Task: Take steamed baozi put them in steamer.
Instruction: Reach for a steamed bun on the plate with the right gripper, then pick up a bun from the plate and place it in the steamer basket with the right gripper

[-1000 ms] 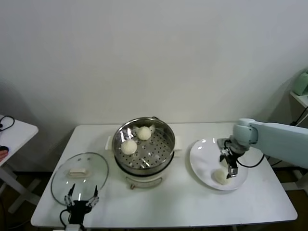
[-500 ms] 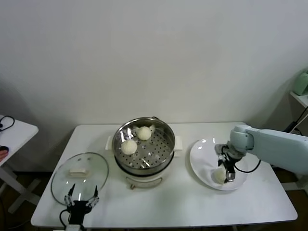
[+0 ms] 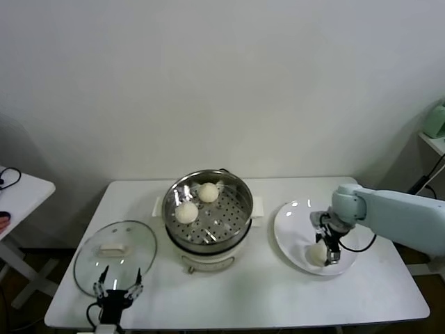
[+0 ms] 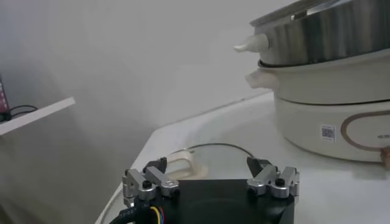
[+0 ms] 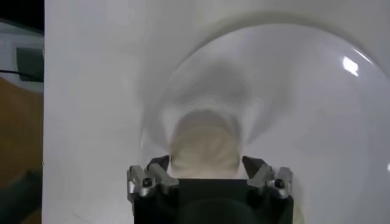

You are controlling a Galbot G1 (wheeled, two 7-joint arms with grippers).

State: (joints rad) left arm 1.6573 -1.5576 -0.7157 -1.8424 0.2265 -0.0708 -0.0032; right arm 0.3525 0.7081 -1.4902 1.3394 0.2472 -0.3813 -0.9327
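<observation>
right arm (image 3: 417,223) cropped, plated baozi (image 3: 318,255) partly hidden

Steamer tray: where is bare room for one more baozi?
In the steamer, two baozi crowd the far-left part of the perforated tray; its near and right part is bare. On the white plate, the right gripper surrounds the last baozi.

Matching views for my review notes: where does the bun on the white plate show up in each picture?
Head view: the bun lies on the near part of the white plate, right of the steamer, with the right claw down around it.
Left wrist view: not in it; only the steamer shows.
Right wrist view: low in the middle, between that claw's fingers.
Shared landmark: the white plate.
</observation>
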